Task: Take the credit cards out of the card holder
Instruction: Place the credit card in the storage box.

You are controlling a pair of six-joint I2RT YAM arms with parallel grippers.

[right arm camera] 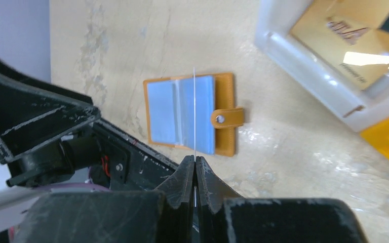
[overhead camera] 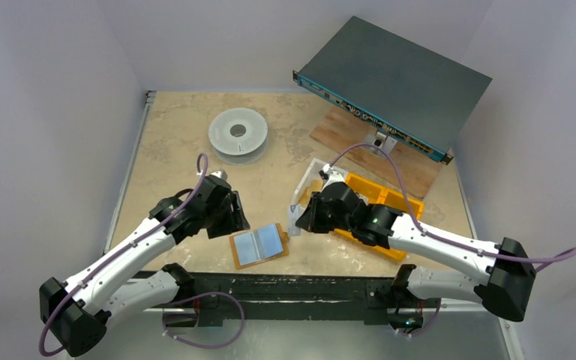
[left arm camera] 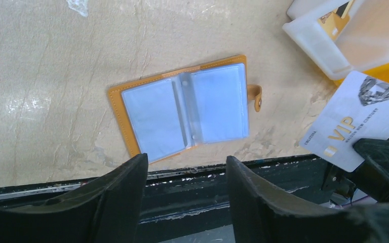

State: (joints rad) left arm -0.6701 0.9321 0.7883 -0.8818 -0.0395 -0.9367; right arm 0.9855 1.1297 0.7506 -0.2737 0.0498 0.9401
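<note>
The card holder [overhead camera: 259, 245] lies open and flat near the table's front edge, mustard-orange with clear bluish sleeves [left arm camera: 182, 114] and a strap tab [right arm camera: 228, 118]. My left gripper [left arm camera: 186, 162] hangs just left of it and above, open, with nothing between its fingers [left arm camera: 126, 197]. To the holder's right, my right gripper [right arm camera: 195, 159] is shut on a white VIP credit card [left arm camera: 349, 124]. That card shows edge-on as a thin line [right arm camera: 194, 101] in the right wrist view. A gold card [right arm camera: 354, 45] lies in the clear tray [right arm camera: 304, 71].
An orange bin [overhead camera: 390, 201] sits under the right arm beside the clear tray [overhead camera: 313, 174]. A grey spool [overhead camera: 238, 133] stands at the back left. A flat rack unit [overhead camera: 394, 79] rests on a wooden board [overhead camera: 352, 139] at the back right. A black rail [overhead camera: 285, 285] runs along the front edge.
</note>
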